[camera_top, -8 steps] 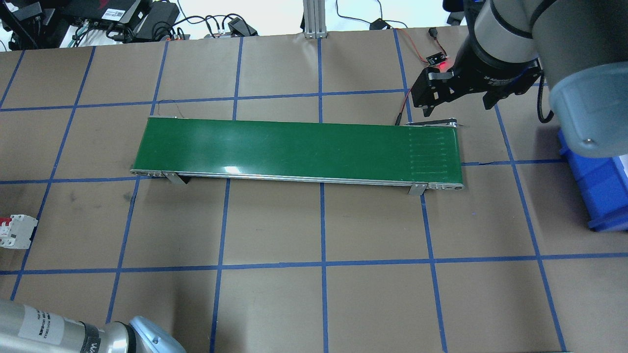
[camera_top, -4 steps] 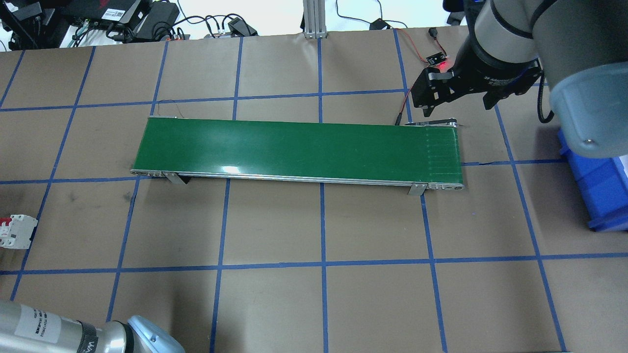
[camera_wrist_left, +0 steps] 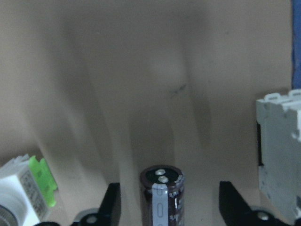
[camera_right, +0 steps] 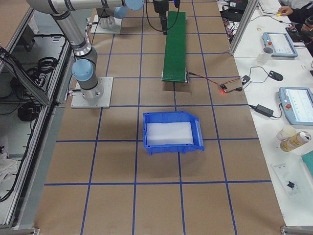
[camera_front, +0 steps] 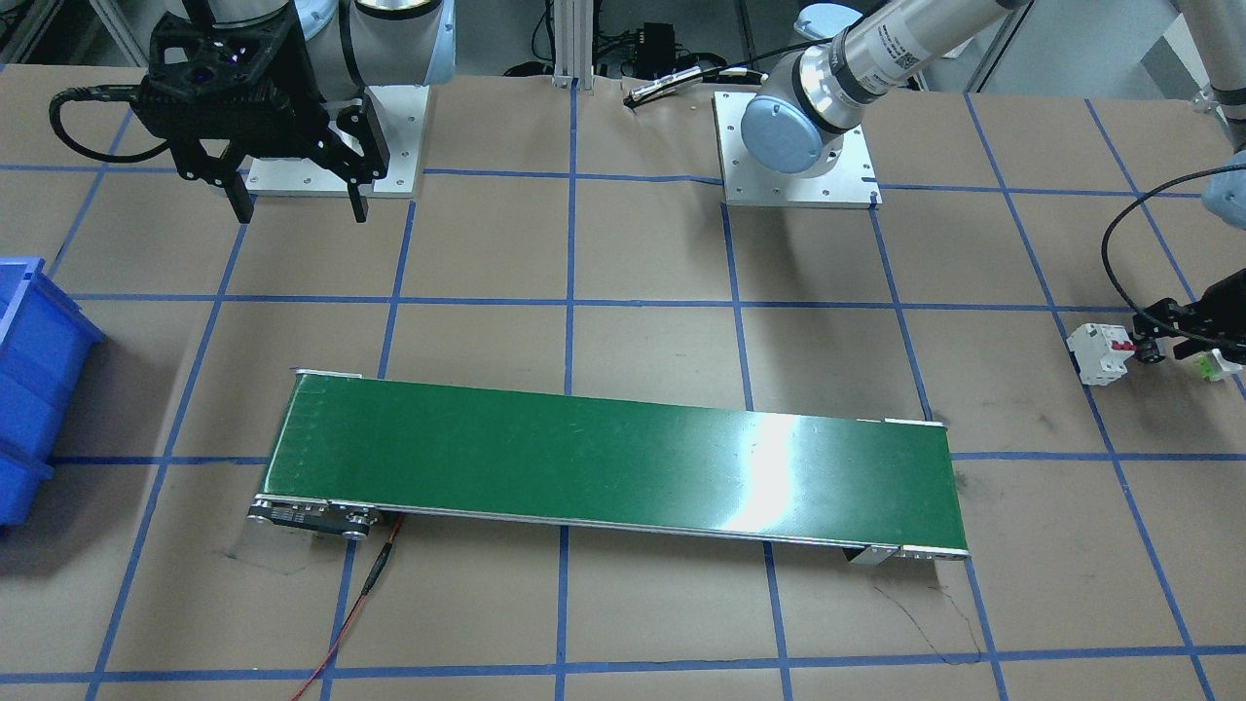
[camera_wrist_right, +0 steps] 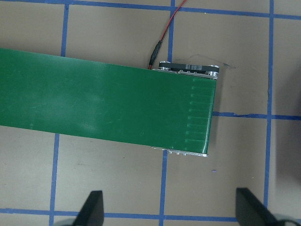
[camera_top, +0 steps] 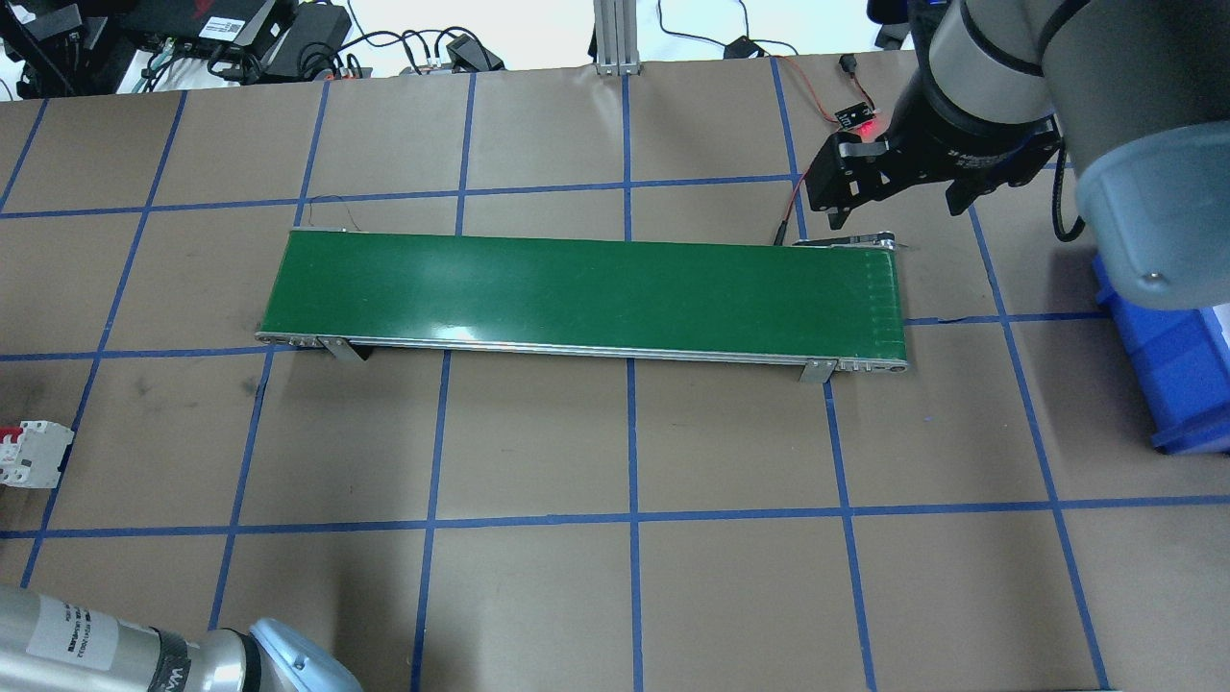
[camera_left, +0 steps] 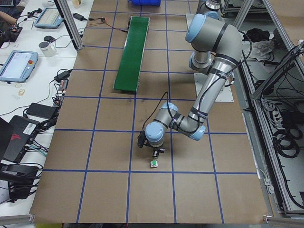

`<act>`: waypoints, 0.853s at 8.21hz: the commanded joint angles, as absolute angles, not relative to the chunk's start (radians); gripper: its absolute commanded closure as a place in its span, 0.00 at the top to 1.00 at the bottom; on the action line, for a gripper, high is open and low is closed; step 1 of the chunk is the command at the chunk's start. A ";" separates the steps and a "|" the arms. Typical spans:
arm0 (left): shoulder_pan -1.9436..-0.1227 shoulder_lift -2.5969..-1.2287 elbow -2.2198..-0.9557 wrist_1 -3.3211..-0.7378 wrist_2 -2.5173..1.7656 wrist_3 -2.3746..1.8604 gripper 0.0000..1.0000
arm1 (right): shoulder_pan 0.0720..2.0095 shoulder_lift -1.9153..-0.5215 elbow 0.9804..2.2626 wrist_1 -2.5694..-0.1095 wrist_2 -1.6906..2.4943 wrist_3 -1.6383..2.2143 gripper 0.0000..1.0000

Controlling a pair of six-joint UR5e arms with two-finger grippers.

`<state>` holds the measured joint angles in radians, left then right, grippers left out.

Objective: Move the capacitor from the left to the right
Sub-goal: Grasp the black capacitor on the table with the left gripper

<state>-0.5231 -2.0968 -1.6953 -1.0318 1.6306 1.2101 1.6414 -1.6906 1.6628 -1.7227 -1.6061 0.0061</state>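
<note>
In the left wrist view the capacitor (camera_wrist_left: 162,190), a black stubby cylinder with a silvery stripe, stands upright on the brown table. My left gripper (camera_wrist_left: 169,209) is open, with one finger on each side of the capacitor and a gap to each. In the front view the left gripper (camera_front: 1168,336) is low at the picture's right edge. The capacitor is hidden there. My right gripper (camera_front: 297,206) is open and empty, hovering beyond the far end of the green conveyor belt (camera_top: 586,288). It also shows in the overhead view (camera_top: 846,187).
A white circuit breaker (camera_wrist_left: 280,150) with red switches (camera_front: 1100,352) stands close beside the left gripper. A green-and-white push button (camera_wrist_left: 23,195) lies on its other side. A blue bin (camera_top: 1172,375) sits past the belt's right end, and a red-lit sensor (camera_top: 860,120) behind it.
The seam marks on the belt have travelled toward its right end, so the belt is running. My left gripper has come down a little; the right one stays where it was.
</note>
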 commanded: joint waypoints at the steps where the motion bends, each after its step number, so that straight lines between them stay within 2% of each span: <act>1: -0.523 -2.100 -1.695 -1.032 1.634 1.216 0.50 | 1.641 -1.690 1.663 -1.723 -1.606 0.006 1.00; 2: -0.523 -2.100 -1.695 -1.032 1.635 1.218 0.33 | 1.641 -1.692 1.663 -1.723 -1.606 0.006 1.00; 3: -0.523 -2.100 -1.695 -1.034 1.637 1.216 0.25 | 1.641 -1.692 1.663 -1.723 -1.606 0.006 1.00; 5: -0.523 -2.089 -1.694 -1.037 1.643 1.218 0.00 | 1.641 -1.692 1.663 -1.723 -1.606 0.006 1.00; 7: -0.520 -2.039 -1.678 -1.093 1.698 1.212 0.00 | 1.641 -1.692 1.663 -1.723 -1.606 0.006 1.00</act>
<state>-0.5221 -2.0784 -1.6890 -1.0448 1.6676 1.2175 1.6414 -1.6912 1.6628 -1.7227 -1.6061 0.0061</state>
